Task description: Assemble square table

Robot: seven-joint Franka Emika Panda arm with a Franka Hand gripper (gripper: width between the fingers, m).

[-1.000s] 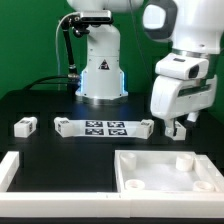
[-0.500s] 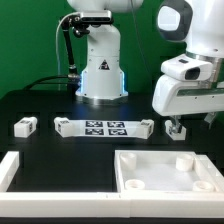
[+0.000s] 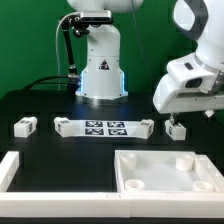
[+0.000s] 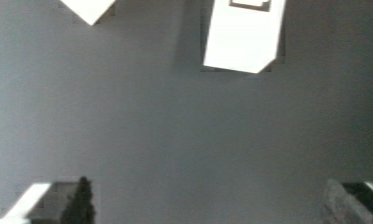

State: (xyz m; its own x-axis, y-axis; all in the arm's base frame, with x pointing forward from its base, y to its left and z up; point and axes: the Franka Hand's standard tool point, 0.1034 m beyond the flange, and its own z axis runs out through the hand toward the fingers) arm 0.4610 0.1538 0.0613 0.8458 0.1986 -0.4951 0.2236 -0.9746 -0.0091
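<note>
Currently, the jaws stand fully apart above the counter (image 3: 60, 150), holding nothing. The square table panel (image 3: 160, 172) lies at 5 o'clock in the exterior view. First leg (image 3: 176, 127) stands at 3 o'clock, second leg (image 3: 25, 125) at 9 o'clock, marker board (image 3: 103, 127) between them

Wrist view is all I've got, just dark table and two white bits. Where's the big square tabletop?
Observer: The square tabletop lies near the front, on the exterior view's right, recessed face up.
Operator: Are there legs?
Observer: A short white leg lies on the table just below the hand.
Operator: Any more?
Observer: Yes, another leg lies alone far over on the exterior view's left.
</note>
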